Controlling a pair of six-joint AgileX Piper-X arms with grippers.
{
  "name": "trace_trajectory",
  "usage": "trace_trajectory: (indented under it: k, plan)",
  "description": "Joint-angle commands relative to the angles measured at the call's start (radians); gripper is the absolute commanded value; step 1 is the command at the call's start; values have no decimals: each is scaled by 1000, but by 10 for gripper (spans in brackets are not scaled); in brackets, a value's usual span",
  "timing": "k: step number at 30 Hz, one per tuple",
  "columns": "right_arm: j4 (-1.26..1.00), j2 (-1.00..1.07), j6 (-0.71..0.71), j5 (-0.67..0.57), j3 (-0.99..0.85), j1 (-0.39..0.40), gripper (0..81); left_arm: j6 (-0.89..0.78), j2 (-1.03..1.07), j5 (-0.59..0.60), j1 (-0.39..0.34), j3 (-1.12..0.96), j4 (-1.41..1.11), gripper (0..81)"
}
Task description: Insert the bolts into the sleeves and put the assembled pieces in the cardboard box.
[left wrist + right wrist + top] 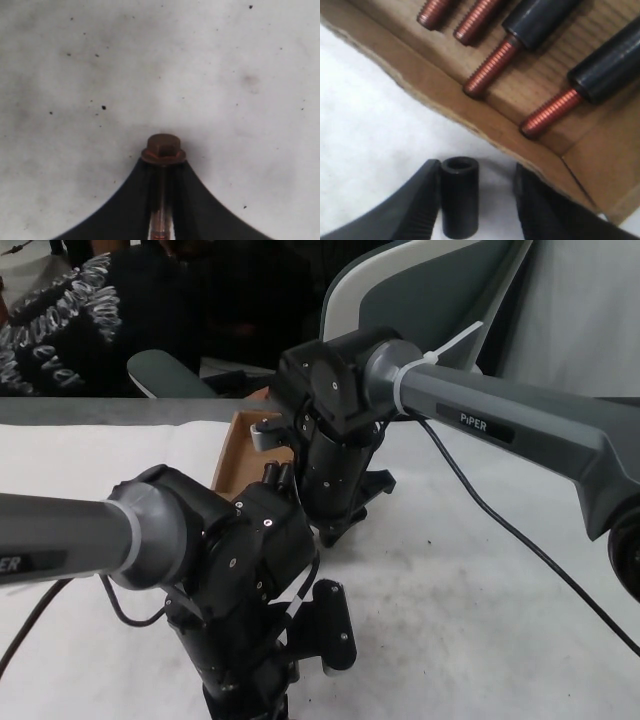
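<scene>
I see the right end effector spread around a black sleeve, just beside the cardboard box.

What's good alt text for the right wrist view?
A loose black sleeve sits inside the open pincer, close against one finger and clear of the other, on the white bench. Beside it is a cardboard box holding four threaded bolts, two visibly in black sleeves.

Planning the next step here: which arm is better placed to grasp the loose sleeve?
Right. The right gripper is open around the sleeve beside the cardboard box; the left gripper is shut on a bolt.
</scene>
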Motion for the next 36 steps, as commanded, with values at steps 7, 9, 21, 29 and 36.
trace_trajectory:
  k: [7,9,21,29,36]
  plan:
    - [43,44,15,29,6,-5,232,-7,9,12,1,0,12,4]
    - [54,44,13,27,6,-5,53,-7,9,12,1,0,12,4]
    - [83,5,-38,-24,4,-6,2,-97,-9,163,1,0,11,8]
    - [83,-75,-61,-24,4,-6,2,-121,-60,130,12,0,73,8]
    - [102,-147,-81,-16,4,-6,2,-210,-129,167,65,2,152,8]
